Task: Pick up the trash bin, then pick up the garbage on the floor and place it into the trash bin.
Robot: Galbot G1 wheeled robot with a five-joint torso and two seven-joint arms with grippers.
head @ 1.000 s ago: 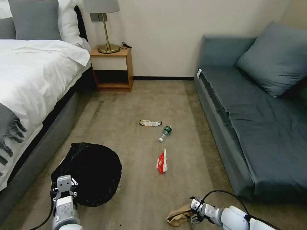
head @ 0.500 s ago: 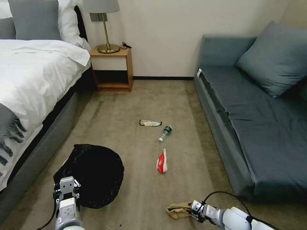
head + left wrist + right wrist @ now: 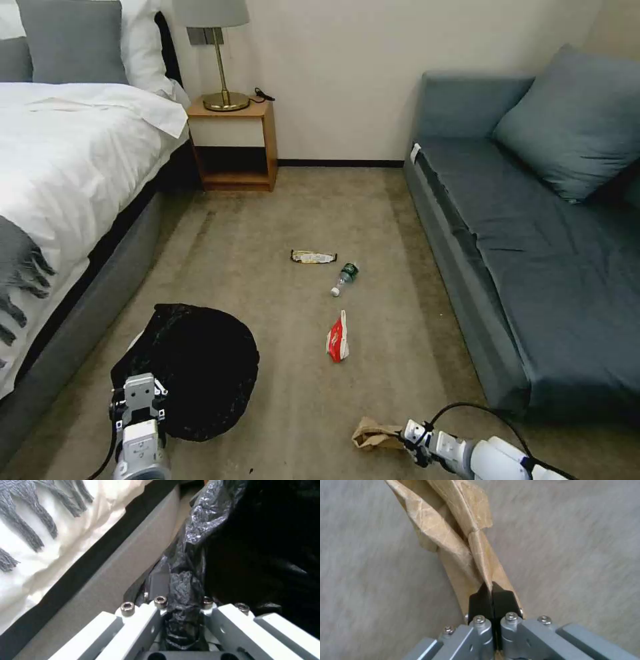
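Near left, the left pincer point(image 3: 139, 399) is clamped on the near rim of the bin point(image 3: 193, 370), the black liner bunched between its fingers point(image 3: 156, 585); the bin sits low by the bed point(image 3: 73, 173), and whether it is clear of the floor I cannot tell. So step 1 looks done and the litter step is in hand: near right, the right pincer point(image 3: 408, 437) is pinched tight on the brown bag point(image 3: 375, 435), its pads point(image 3: 480, 600) closed on a fold. The next move calls for carrying that bag left across the open carpet and over the bin's mouth before letting go. Beyond, 3 pieces are left on the floor in a line toward the far wall: the red packet point(image 3: 338, 337), the bottle point(image 3: 344, 278), the wrapper point(image 3: 313, 257). Nothing lies between bag and bin; the sofa point(image 3: 533, 253) on the right crowds that arm's elbow room.
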